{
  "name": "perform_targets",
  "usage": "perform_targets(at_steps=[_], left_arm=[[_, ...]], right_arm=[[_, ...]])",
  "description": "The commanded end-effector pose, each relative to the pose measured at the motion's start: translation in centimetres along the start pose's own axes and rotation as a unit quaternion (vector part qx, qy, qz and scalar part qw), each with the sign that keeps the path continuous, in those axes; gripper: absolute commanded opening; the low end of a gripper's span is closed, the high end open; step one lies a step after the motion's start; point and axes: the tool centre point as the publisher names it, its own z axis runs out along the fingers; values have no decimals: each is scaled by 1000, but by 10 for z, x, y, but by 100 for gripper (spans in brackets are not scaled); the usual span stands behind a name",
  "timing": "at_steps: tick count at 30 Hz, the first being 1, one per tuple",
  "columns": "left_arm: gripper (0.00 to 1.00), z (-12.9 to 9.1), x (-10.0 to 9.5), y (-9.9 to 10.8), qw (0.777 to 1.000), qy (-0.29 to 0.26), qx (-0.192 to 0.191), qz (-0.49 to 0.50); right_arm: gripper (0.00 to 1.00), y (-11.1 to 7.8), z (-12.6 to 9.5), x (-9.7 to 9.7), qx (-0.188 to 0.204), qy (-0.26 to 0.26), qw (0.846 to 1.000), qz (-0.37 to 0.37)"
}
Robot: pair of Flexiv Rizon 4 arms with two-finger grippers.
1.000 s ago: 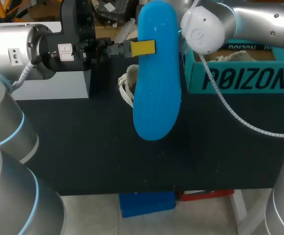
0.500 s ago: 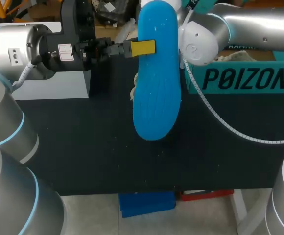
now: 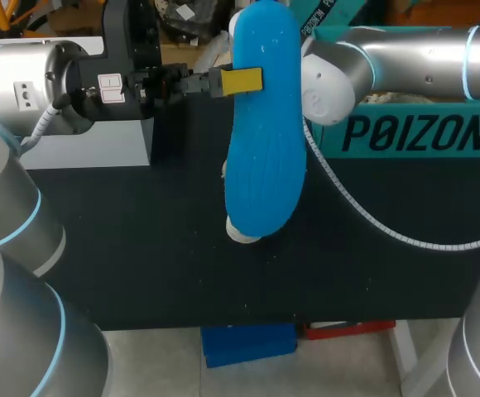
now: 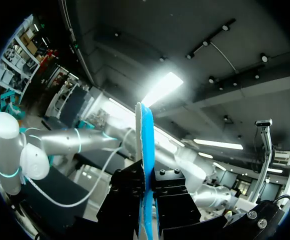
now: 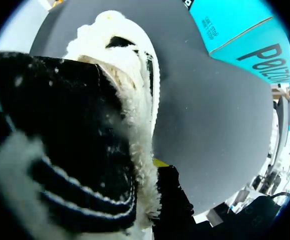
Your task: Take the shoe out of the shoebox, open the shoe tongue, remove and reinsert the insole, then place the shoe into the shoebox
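Insole [image 3: 261, 124] is hanging, L gripper [image 3: 242, 80] pinching it; R gripper [image 5: 145, 175] is pinching shoe [image 5: 130, 90] at 6 o'clock. Next, prob.: sliding it back in.

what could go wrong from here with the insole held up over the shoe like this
1. The left hand pinches the insole only at one edge, so it could twist or slip when pushed at the shoe.
2. In the head view the insole hides nearly all of the shoe, so lining it up with the opening may be hard to judge.
3. The right arm hangs close to the shoebox; a swing might knock it.
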Motion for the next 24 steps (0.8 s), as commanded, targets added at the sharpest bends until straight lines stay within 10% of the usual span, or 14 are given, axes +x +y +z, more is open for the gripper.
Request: perform_targets(at_steps=[1, 2, 14, 21, 24], left_arm=[[0, 0, 0, 2, 1000, -1, 0, 0], [0, 0, 0, 2, 1000, -1, 0, 0], [0, 0, 0, 2, 1000, -1, 0, 0], [0, 0, 0, 2, 1000, -1, 0, 0], [0, 0, 0, 2, 1000, -1, 0, 0]], right_arm=[[57, -3, 8, 2, -3, 7, 1000, 2], [100, -5, 7, 1, -3, 9, 1000, 2], [100, -27, -75, 9, -102, 132, 983, -80], [100, -33, -109, 24, -126, 361, 905, -187], [100, -35, -114, 26, -133, 363, 898, -211]])
